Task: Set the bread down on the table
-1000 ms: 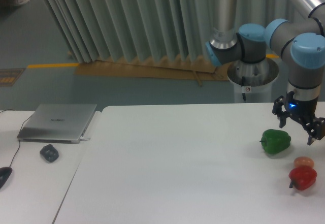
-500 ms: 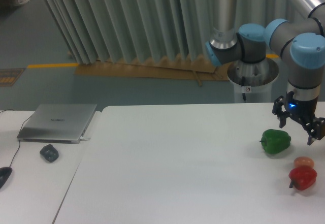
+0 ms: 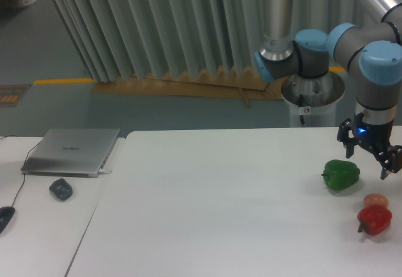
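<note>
The bread does not show anywhere in this view. My gripper (image 3: 367,162) hangs low over the far right side of the white table (image 3: 220,201), its black fingers spread open with nothing visible between them. It sits just behind and to the right of a green pepper (image 3: 341,174).
A small orange-tan ball (image 3: 375,200) and a red pepper (image 3: 374,220) lie close together at the table's right edge, in front of the gripper. On the smaller desk to the left are a closed laptop (image 3: 72,151), a dark mouse (image 3: 61,189) and a cable.
</note>
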Controlling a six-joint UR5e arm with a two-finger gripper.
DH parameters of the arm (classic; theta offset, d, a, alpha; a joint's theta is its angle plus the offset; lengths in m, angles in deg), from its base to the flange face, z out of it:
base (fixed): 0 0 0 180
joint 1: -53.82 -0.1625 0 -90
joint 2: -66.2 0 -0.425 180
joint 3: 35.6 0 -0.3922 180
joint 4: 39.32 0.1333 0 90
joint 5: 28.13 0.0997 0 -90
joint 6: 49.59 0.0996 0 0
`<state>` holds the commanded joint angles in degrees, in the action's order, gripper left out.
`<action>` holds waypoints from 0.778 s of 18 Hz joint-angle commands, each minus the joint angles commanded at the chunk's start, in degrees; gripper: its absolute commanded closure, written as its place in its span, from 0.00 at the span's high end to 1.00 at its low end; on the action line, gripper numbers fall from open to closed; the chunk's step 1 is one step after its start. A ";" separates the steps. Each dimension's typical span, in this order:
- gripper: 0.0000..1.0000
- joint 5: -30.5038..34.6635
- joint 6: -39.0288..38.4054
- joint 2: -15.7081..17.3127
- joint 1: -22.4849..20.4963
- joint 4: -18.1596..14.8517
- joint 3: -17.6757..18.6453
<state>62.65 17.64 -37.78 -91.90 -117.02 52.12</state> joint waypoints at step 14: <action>1.00 9.57 31.03 0.53 -12.31 1.50 -0.35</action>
<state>72.22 48.67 -37.25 -104.21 -115.52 51.77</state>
